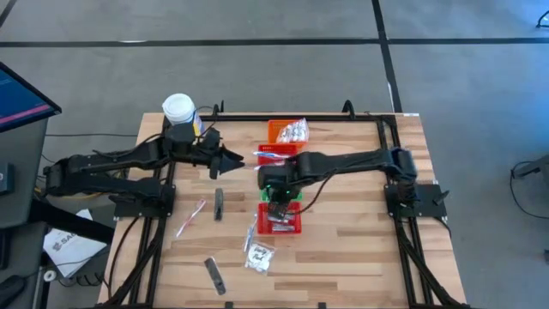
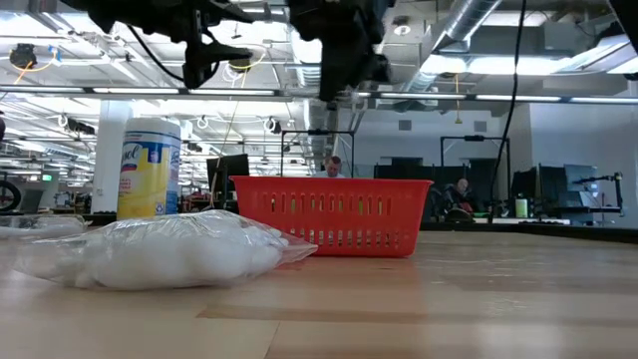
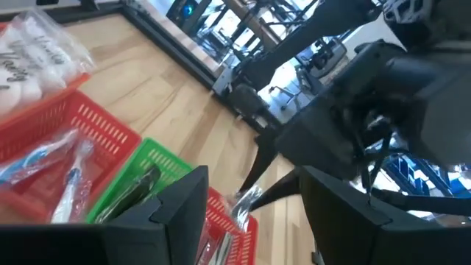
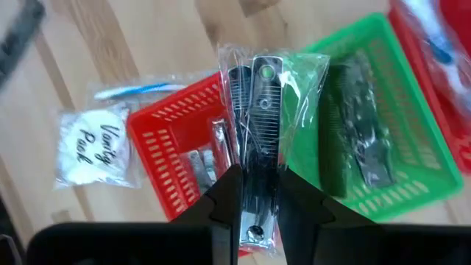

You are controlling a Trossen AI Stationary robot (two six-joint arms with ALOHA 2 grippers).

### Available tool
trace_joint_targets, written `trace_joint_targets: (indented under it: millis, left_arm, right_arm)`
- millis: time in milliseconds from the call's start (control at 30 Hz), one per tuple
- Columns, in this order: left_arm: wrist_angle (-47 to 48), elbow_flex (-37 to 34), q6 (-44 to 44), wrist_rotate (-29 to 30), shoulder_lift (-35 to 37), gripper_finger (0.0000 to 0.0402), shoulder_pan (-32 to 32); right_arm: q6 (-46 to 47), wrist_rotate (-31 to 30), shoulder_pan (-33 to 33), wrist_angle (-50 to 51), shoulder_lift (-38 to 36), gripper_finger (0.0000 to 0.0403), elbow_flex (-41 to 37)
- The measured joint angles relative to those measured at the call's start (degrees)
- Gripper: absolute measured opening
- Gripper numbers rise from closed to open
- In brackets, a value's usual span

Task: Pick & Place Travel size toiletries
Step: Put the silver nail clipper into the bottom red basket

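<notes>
Gripping a clear sachet [image 4: 254,110] with a dark comb-like strip and silvery tool inside, the right gripper [image 4: 254,193] is clenched on the packet's lower end, fingers nearly together. The packet stands out beyond the fingertips, above the border between the nearest red basket [image 4: 180,147] and the green basket [image 4: 383,110]. In the high view the right gripper [image 1: 276,190] sits at table centre.

The red basket holds small silvery tools; the green basket holds a dark strip. A sachet of white pads [image 4: 92,147] printed with dark script lies on the wood just beside the red basket, with a blue-handled toothbrush packet [image 4: 136,90] next to it.

From the right gripper in the high view: a dark strip [image 1: 218,204] at 9 o'clock, a pink toothbrush [image 1: 190,218] at 8 o'clock, another dark strip [image 1: 214,275] at 7 o'clock.

The left gripper [image 1: 233,160] hovers at 10 o'clock, jaws apart, holding nothing.
</notes>
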State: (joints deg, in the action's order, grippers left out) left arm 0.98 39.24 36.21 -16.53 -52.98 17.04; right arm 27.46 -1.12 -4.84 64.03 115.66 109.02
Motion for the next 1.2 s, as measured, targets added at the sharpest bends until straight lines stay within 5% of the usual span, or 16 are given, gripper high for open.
trace_joint_targets:
  millis: [433,1200]
  left_arm:
    - [4.2,0.0,-0.4,-0.3,3.0,0.0209,-0.2]
    - [4.2,0.0,-0.3,-0.3,3.0,0.0209,-0.7]
  right_arm:
    - [-14.3,5.8,-2.3,2.0,7.9,0.0055,3.6]
    - [-15.3,5.5,-4.5,-1.9,14.0,0.0056,3.0]
